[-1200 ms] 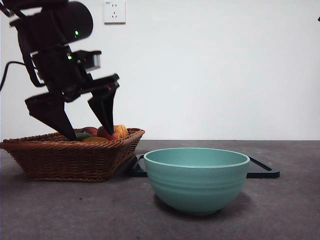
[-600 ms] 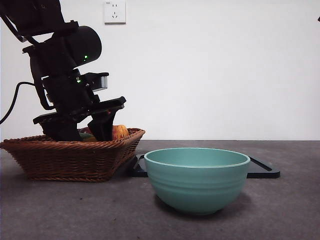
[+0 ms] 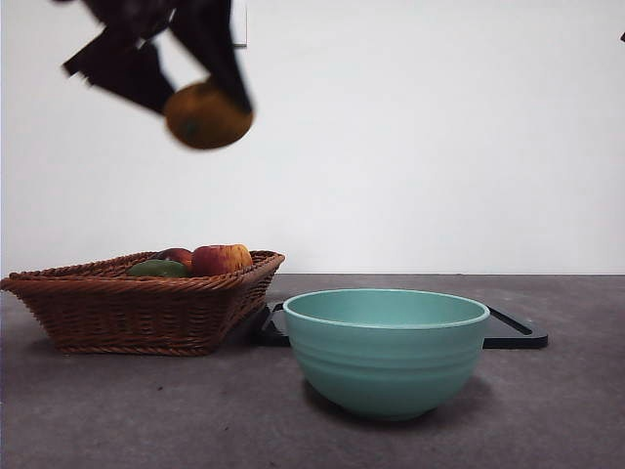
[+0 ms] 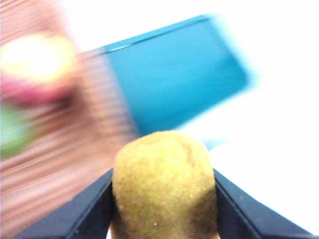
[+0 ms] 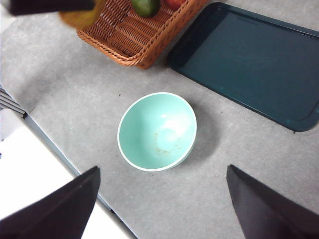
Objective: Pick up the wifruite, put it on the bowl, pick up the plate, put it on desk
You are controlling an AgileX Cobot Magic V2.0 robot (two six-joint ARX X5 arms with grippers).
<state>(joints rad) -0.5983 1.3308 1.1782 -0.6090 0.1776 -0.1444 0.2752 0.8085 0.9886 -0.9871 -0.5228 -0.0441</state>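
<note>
Gripping the wifruite [image 3: 207, 115] between its jaws, the left gripper [image 3: 200, 103] hangs high. Below it sits the basket [image 3: 146, 313]; the bowl [image 3: 386, 350] stands lower, off to its side. The right gripper [image 5: 162, 199] is spread wide.

The left tool [image 3: 186, 73] is smeared by motion and cut off by the front view's upper edge. Beyond the tool in its wrist view, the wicker basket [image 4: 60, 149], red-yellow apple [image 4: 37, 64] and green fruit [image 4: 12, 130] blur into streaks. The wifruite [image 4: 164, 186] hides the tool's inner pads.
</note>
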